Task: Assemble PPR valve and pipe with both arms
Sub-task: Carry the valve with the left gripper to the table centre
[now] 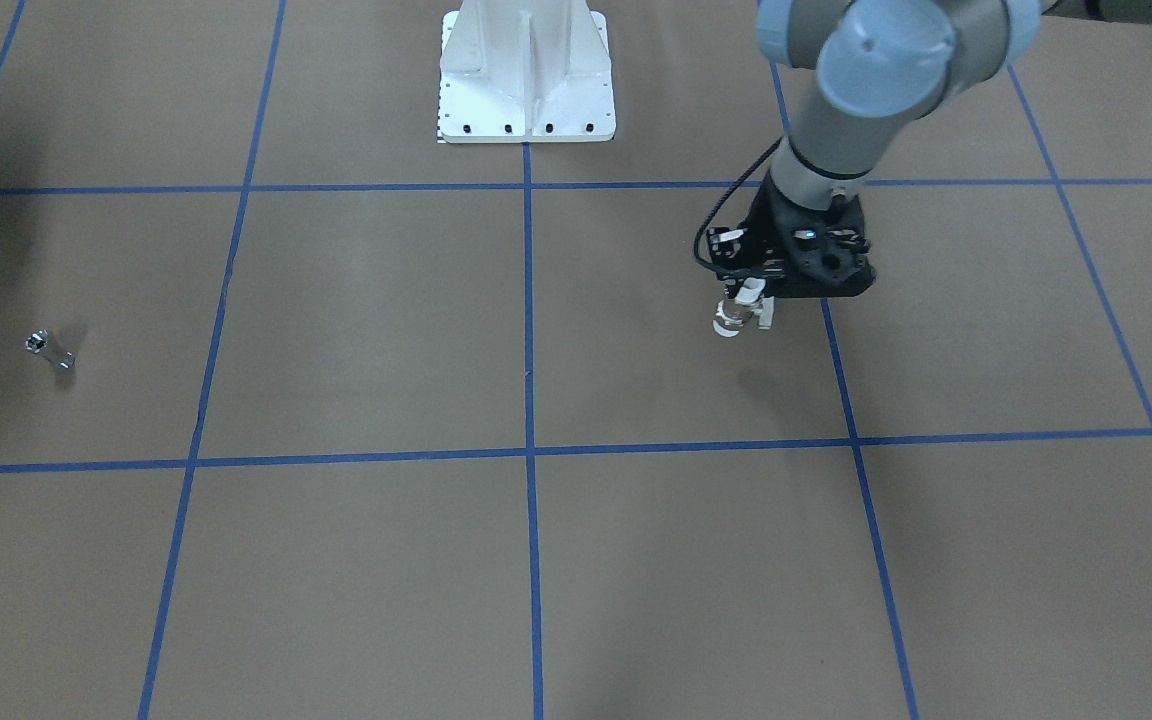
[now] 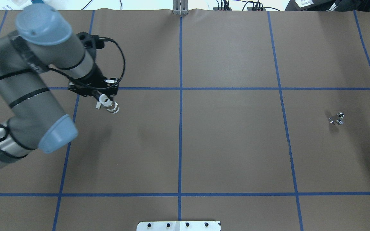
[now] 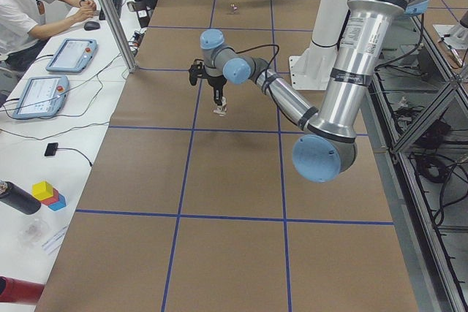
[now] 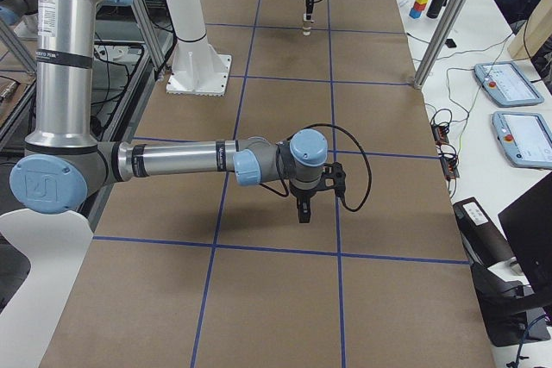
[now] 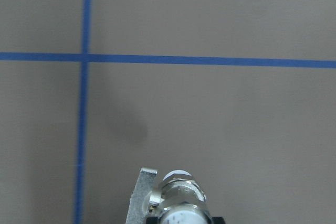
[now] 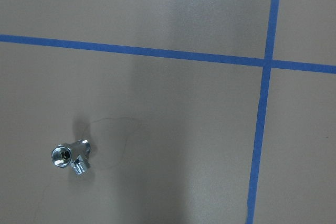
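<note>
Altogether one PPR valve (image 1: 741,312), one pipe (image 1: 49,350)

This is a robotics lab: two grey robot arms (image 3: 344,71) reach over a long table (image 3: 234,180) papered brown and squared off with blue tape (image 2: 180,128), near a white bolted pedestal (image 1: 526,80). Alongside, a man (image 3: 22,5) sits at a white bench (image 3: 29,173) with control tablets (image 3: 71,55).

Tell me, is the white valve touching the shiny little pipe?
Apart. The overhead view shows the valve held by the left gripper, with the pipe lying alone far across the table.
</note>
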`<state>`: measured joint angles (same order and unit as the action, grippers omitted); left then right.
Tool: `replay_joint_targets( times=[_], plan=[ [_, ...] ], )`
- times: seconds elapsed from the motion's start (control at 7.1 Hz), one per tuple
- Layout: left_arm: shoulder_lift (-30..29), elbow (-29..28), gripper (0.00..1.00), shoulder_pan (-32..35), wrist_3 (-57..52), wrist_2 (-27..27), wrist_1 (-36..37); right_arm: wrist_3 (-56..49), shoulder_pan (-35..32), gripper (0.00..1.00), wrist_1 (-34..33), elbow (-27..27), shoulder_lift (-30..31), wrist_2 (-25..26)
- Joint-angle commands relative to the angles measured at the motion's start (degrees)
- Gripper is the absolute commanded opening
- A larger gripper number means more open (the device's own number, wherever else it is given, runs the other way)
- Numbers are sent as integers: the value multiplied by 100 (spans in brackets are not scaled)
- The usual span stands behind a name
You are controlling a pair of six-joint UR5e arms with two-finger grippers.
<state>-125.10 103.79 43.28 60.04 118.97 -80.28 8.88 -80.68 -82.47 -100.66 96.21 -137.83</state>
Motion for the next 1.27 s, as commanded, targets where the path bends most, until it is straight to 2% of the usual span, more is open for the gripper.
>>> replay_joint_targets(
  times=[0.0, 0.28, 0.7, 1.13],
  plan=[
    [-1572, -1643, 0, -241, 385, -225, -118, 0, 0, 99, 3, -7, 3, -7],
    [-2488, -3208, 0, -381, 727, -269, -1003, 0, 9, 99, 3, -7, 3, -7],
    [-2642, -3601, 0, -557, 746, -497, -1217, 0, 9, 99, 3, -24, 3, -7],
    [-2668, -3603, 0, -575, 763, -507, -1236, 0, 9, 99, 3, -24, 3, 2]
  ],
)
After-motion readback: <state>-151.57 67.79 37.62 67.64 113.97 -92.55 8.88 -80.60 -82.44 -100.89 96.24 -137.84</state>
